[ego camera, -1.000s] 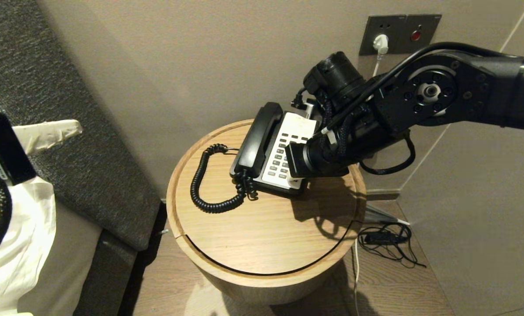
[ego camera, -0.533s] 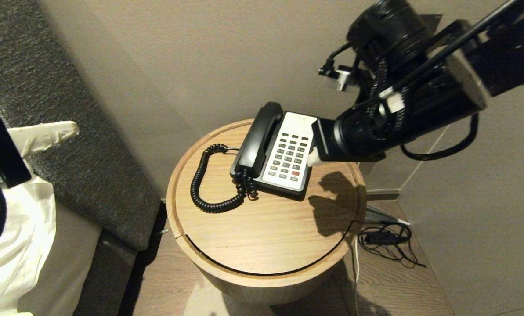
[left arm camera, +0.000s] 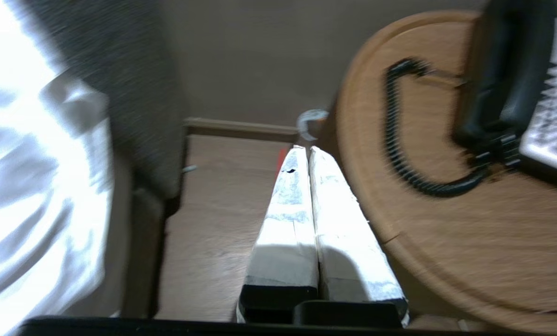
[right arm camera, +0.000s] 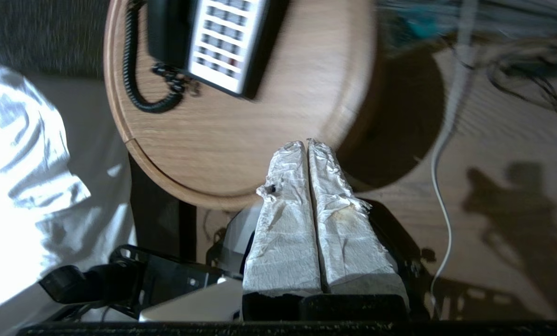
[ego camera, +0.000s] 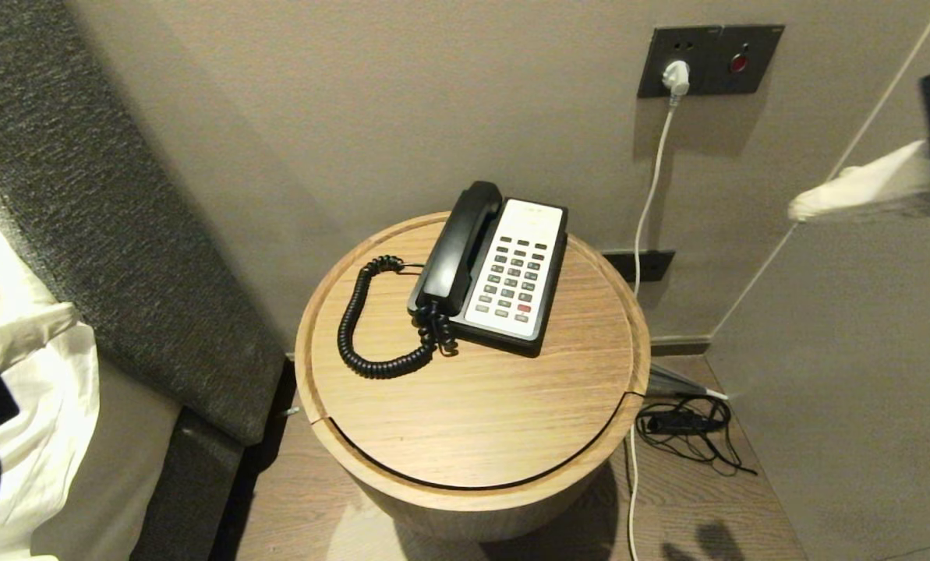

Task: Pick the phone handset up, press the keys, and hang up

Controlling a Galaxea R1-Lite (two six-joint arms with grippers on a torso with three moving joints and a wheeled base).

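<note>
A black desk phone (ego camera: 511, 273) with a white keypad (ego camera: 516, 273) sits on a round wooden side table (ego camera: 480, 413). Its black handset (ego camera: 457, 245) rests in the cradle on the phone's left side, with a coiled black cord (ego camera: 363, 327) looping onto the table. The phone also shows in the right wrist view (right arm camera: 222, 42) and the handset in the left wrist view (left arm camera: 507, 70). My right gripper (ego camera: 804, 209) is shut and empty, high at the right edge, well away from the phone; in its wrist view (right arm camera: 306, 144) the white-wrapped fingers touch. My left gripper (left arm camera: 304, 150) is shut and empty, left of the table over the floor.
A grey upholstered headboard (ego camera: 98, 202) and white bedding (ego camera: 36, 436) lie to the left. A wall socket plate (ego camera: 706, 58) holds a white plug, its cable (ego camera: 648, 202) running down past a tangle of black cables (ego camera: 687, 428) on the floor right of the table.
My right arm has pulled up and away to the right from over the keypad, leaving the phone uncovered. My left gripper has dropped a little at the left of the head view.
</note>
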